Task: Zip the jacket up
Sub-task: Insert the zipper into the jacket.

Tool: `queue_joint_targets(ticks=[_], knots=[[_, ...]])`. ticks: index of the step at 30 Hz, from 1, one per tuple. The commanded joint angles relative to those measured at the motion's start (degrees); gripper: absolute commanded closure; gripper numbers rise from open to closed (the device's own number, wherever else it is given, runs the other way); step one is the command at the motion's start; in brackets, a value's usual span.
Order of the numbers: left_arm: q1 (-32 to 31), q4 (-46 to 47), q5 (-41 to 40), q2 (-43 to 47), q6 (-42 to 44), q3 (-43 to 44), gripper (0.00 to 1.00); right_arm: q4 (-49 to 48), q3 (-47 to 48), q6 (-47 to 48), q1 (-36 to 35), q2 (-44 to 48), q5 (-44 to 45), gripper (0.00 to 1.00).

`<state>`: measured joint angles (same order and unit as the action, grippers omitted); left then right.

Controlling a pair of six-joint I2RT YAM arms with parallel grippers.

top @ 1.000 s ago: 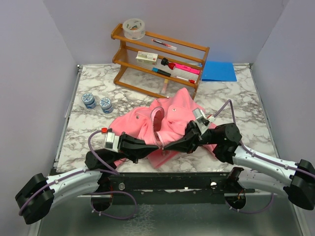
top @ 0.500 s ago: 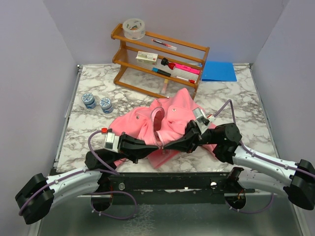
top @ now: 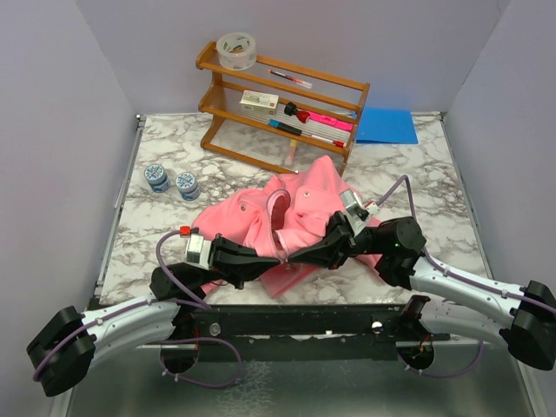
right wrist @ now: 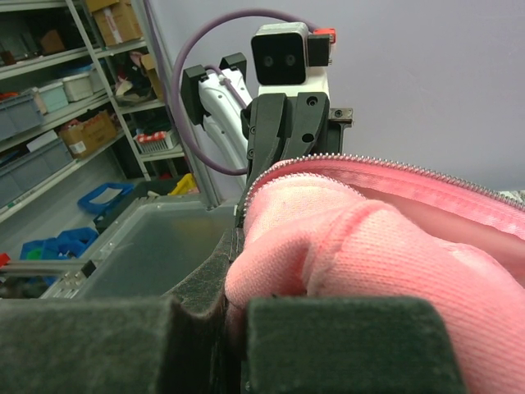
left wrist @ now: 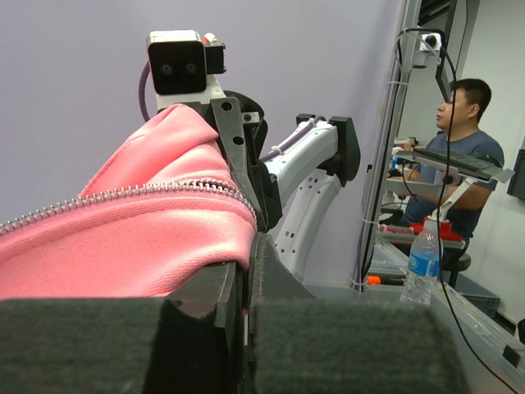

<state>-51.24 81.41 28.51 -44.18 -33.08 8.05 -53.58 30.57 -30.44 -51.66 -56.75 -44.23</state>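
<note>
The marble table [top: 417, 187] carries everything. The jacket [top: 300, 213] lies crumpled on it just in front of the wooden rack [top: 282, 104], on the side toward my arm bases. Its front is open and the pale lining shows.

Both arms meet at the hem farthest from the rack. The left gripper [top: 280, 258] has its fingers pressed together on the zipper edge, and its wrist view shows the silver teeth [left wrist: 123, 194] running right into the pinch. The right gripper [top: 295, 257] is pinching a fold of fleece, with the other row of teeth [right wrist: 394, 168] arching away above it.

My worries, biggest first:
- **Slack fabric.** The jacket is bunched rather than flat, so I expect any pull away from the rack would drag the whole garment toward the table edge instead of tensioning the track.
- **Finger clash.** The two grippers sit almost touching, so a small lateral correction could knock their fingers together and spring one hold.
- **Snagging.** The right pinch looks to be on plush fleece rather than tape, which could slip, or feed pile into the teeth.
- **The slider.** It seems to be right where the fingertips meet, but I cannot tell whether the halves are engaged.
</note>
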Motion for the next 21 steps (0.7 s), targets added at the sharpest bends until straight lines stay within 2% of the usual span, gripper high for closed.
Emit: queue_joint_targets(ticks=[1,21], knots=[[-0.1,1.3,1.5,0.5,1.1,1.7,1.00,-3.2,2.7,0.2,0.0,-0.6,-0.1,1.00],[-0.1,-7.9,-1.9,2.1,4.7,2.3,1.00,-1.0,3.1,0.2,0.0,-0.9,2.3,1.00]])
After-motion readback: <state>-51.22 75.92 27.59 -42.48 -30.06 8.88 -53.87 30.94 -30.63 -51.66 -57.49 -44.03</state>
